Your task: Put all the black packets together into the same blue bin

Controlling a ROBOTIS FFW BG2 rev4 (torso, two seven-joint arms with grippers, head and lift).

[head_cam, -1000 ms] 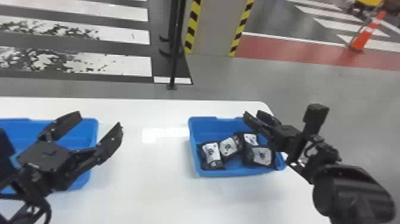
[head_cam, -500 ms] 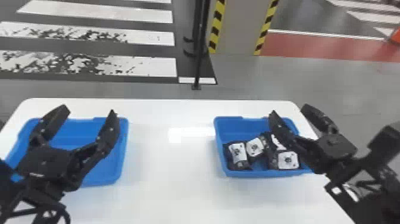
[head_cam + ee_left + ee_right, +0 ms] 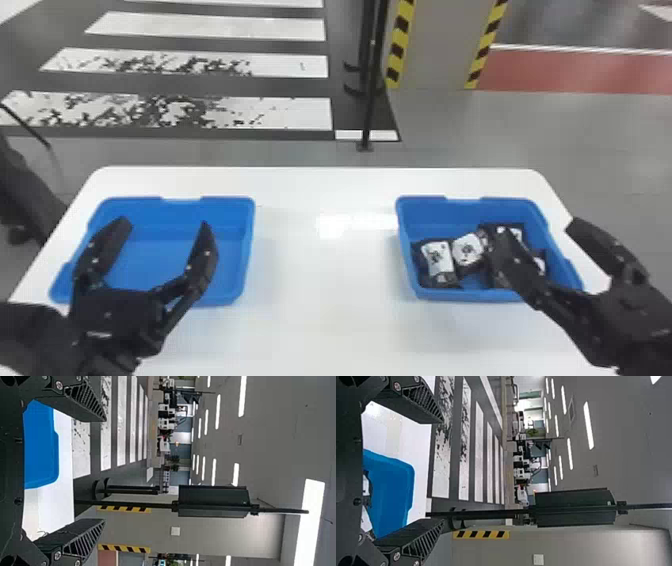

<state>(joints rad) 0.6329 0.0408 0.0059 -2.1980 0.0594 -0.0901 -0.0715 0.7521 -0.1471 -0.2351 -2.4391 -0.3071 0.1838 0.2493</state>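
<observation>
As your left end effector (image 3: 165,223) stands wide by the left blue bin (image 3: 175,216), your right (image 3: 540,227) gapes too, its inner finger partly covering the black packets (image 3: 440,261) in the right blue bin (image 3: 450,295); that right pair's spread wider than a second ago.

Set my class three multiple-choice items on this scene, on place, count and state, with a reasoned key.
1. Where do the black packets lie?
A) On the floor
B) In the right bin
C) In a gripper

2. How many blue bins stand on the table?
A) Four
B) One
C) Two

3. How is the left gripper?
A) Open, empty
B) Shut
C) Holding a packet

Key: 1 B, its walls surround them; 2 C, one stands towards each side; 3 A, its fingers are spread with nothing between.
</observation>
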